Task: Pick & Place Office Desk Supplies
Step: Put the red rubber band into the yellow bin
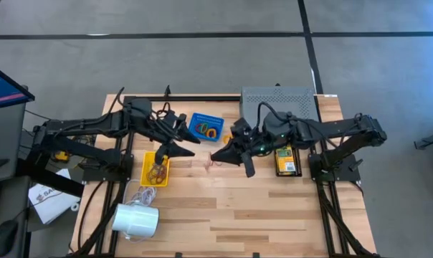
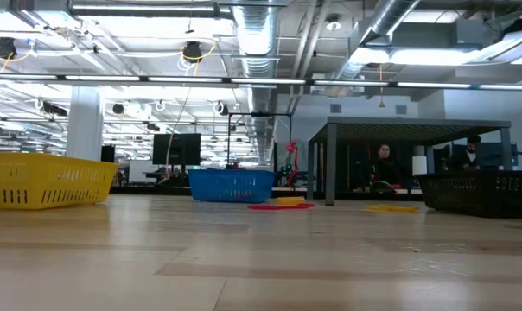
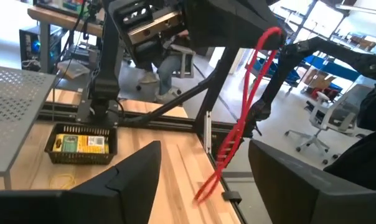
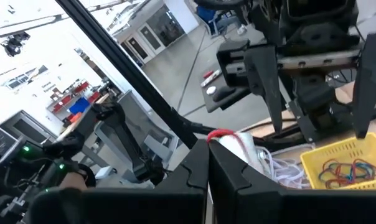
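Over the middle of the pale wooden table (image 1: 224, 208), the right gripper (image 4: 208, 163) is pinched shut on a thin red rubber band (image 3: 241, 121), which dangles stretched from its tips well to the right of the small yellow plastic basket (image 1: 156, 169); the grip at the very top of the loop looks meant to let the band hang free for a handover or a drop into that basket. The left gripper (image 3: 203, 180) hangs to the right of the yellow basket with its fingers spread wide and nothing between them, probably ready to receive the band. The left wrist view shows the band hanging between those parted fingers; the high view shows it only as a faint red streak. The right wrist view shows the coloured bands (image 4: 341, 169) already lying in the yellow basket. The high view gives the layout: a blue basket (image 1: 206, 126) just beyond the yellow one, and a black tray holding a yellow-green crayon box (image 1: 287, 159) well apart from it.
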